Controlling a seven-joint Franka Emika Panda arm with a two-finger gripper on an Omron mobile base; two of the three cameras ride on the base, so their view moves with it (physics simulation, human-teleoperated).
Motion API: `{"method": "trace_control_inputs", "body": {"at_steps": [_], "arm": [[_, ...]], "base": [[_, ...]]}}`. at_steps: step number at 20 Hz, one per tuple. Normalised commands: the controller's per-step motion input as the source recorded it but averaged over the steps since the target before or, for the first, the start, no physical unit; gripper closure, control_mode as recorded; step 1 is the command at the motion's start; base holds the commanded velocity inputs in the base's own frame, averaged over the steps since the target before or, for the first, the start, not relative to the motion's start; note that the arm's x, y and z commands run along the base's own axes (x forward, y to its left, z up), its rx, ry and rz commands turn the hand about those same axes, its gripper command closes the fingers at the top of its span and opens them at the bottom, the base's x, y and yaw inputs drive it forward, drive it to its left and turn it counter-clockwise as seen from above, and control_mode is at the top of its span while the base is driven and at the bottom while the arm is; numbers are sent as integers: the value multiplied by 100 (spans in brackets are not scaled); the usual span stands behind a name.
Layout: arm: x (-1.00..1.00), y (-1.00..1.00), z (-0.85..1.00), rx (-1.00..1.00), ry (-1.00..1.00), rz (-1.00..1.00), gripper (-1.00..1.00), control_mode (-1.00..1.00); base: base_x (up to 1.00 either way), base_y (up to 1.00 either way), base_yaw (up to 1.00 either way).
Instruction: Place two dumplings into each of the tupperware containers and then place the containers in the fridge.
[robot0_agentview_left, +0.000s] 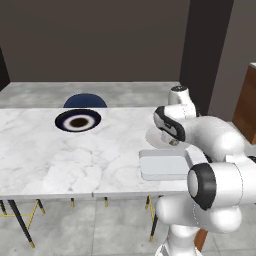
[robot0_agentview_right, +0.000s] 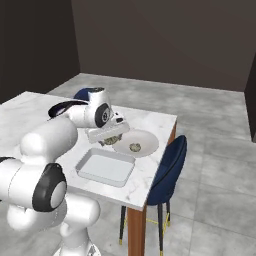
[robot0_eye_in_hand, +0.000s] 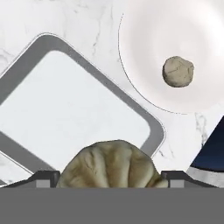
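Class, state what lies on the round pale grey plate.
One small olive-tan dumpling lies on the round pale grey plate. In the right base view, the claw covers the plate's far-left edge.

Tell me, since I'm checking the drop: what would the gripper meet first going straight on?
Probably the near rim of the empty container, or the table just beside it; the gripper carries a dumpling.

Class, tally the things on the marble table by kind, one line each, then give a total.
Dumplings: 2, one held in the hand, one on the pale plate
Tupperware containers: 1
Plates: 2, pale, navy
Total: 5
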Motion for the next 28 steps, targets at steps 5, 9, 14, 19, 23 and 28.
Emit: {"method": "trace_control_inputs", "body": {"at_steps": [5, 9, 14, 19, 23, 28], "arm": [[-98, 46, -37, -5, -6, 5, 100, -100], [-22, 77, -27, -1, -1, 10, 100, -100], [49, 81, -2, 0, 4, 14, 100, -100], [81, 7, 12, -2, 35, 15, 100, -100], [73, -11, 0, -1, 43, 13, 100, -100], [59, 0, -32, 3, 10, 3, 100, -100]], "base": [[0, 0, 0], [0, 0, 0], [0, 0, 0], [0, 0, 0], [0, 0, 0], [0, 0, 0]]}}
